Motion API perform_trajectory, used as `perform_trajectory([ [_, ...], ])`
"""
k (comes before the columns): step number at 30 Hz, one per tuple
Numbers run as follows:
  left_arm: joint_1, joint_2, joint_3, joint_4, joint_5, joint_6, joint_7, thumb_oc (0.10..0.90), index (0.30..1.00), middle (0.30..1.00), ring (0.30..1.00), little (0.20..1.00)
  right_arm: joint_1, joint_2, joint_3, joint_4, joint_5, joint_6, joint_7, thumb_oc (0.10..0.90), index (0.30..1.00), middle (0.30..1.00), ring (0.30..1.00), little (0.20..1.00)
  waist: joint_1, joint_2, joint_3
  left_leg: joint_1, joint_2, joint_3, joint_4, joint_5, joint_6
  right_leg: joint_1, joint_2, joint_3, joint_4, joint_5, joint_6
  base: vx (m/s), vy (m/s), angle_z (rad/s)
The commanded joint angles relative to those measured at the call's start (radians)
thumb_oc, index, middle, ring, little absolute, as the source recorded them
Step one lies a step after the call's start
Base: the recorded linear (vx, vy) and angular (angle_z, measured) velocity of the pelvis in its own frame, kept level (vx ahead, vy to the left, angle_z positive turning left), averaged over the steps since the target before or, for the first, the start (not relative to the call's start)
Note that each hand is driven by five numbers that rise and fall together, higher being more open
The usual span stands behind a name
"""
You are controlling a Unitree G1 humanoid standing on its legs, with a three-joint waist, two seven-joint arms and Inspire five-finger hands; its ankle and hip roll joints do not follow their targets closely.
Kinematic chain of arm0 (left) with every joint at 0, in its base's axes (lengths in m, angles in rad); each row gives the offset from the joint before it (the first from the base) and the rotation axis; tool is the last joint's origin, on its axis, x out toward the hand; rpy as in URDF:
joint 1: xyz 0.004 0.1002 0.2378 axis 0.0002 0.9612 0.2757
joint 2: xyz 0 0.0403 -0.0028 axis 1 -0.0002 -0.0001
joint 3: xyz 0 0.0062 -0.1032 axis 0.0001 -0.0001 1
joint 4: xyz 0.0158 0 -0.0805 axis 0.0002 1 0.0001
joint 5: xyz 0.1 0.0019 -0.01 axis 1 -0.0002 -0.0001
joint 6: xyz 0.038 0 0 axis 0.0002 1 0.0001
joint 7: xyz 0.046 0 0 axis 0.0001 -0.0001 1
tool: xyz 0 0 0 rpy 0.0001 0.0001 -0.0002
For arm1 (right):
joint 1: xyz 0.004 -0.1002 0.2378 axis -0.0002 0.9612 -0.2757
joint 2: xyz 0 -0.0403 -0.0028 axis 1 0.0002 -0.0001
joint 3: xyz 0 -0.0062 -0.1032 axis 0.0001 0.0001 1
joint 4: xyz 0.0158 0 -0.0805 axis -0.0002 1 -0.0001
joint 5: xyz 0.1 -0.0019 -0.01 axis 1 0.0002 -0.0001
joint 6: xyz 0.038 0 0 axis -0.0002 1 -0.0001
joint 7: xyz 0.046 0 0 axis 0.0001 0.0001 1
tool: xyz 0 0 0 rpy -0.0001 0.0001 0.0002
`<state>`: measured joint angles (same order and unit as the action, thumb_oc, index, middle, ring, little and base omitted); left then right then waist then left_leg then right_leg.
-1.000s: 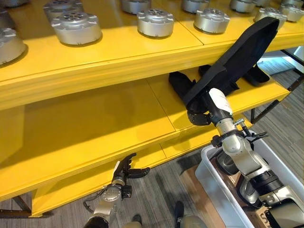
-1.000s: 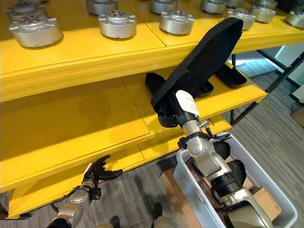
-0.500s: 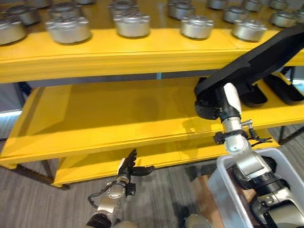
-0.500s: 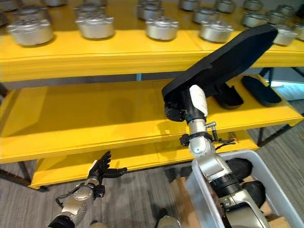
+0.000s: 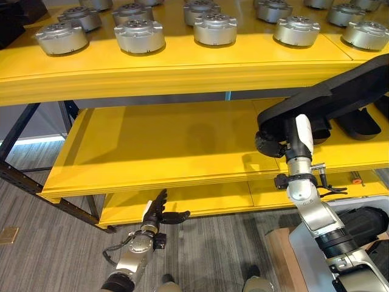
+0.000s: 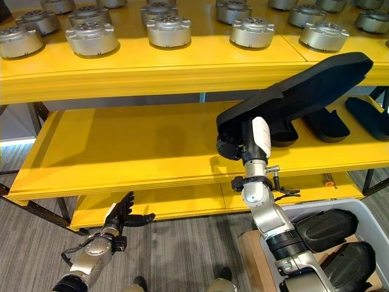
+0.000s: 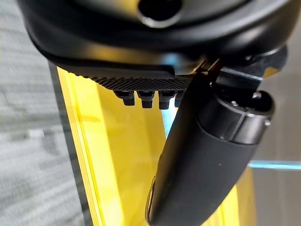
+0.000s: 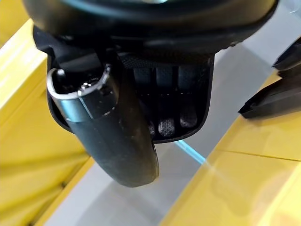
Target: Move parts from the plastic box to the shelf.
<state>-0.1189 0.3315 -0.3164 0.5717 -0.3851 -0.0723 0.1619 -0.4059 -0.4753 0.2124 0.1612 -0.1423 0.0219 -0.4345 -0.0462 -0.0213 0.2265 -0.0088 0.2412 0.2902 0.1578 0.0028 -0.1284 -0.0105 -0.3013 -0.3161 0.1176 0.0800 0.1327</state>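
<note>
Black elongated part (image 6: 298,91) sits clamped in my right hand (image 6: 234,145), now swung level over the yellow middle shelf (image 6: 134,149); release comes next. Left hand (image 6: 121,214) hangs spread, idle.

A yellow shelf unit (image 6: 152,73) with three tiers. More than a dozen round silver metal parts (image 6: 169,30) sit in view on the top tier. Three long black parts (image 6: 325,125) lie on the middle tier near its right end; a fourth (image 6: 298,91) is held in front. Two more black parts (image 6: 325,228) lie in one plastic box (image 6: 377,228).
</note>
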Motion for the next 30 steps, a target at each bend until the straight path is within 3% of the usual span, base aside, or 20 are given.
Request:
perform_trajectory([
  [1,-0.049,0.026,-0.018,-0.066,0.032,-0.069,0.009,0.900,1.000,1.000,1.000,1.000,-0.124,-0.004,-0.105,-0.059,0.022,-0.092,-0.099,0.400,0.300,0.300,0.300,0.300,0.022,-0.018,-0.102,0.017,0.025,0.029,0.052,-0.037,0.012,0.020,-0.051,0.005,0.085,-0.078,0.023,0.01,0.035,-0.11],
  [14,-0.015,0.041,-0.010,-0.085,0.058,-0.049,0.010,0.900,1.000,1.000,1.000,1.000,-0.086,0.055,-0.184,-0.050,0.132,-0.123,-0.196,0.400,0.300,0.300,0.300,0.300,0.010,-0.017,-0.098,0.009,0.010,0.042,0.098,-0.080,0.023,0.011,-0.069,0.024,0.090,-0.064,0.036,0.00,0.015,-0.03],
  [30,0.003,0.052,-0.002,-0.089,0.058,-0.050,0.018,0.900,1.000,1.000,1.000,1.000,-0.125,0.111,-0.132,-0.019,0.205,-0.137,-0.182,0.400,0.300,0.300,0.300,0.300,0.014,-0.011,-0.064,-0.004,0.005,0.042,0.127,-0.098,0.029,-0.001,-0.080,0.031,0.108,-0.063,0.040,0.00,0.003,-0.01],
])
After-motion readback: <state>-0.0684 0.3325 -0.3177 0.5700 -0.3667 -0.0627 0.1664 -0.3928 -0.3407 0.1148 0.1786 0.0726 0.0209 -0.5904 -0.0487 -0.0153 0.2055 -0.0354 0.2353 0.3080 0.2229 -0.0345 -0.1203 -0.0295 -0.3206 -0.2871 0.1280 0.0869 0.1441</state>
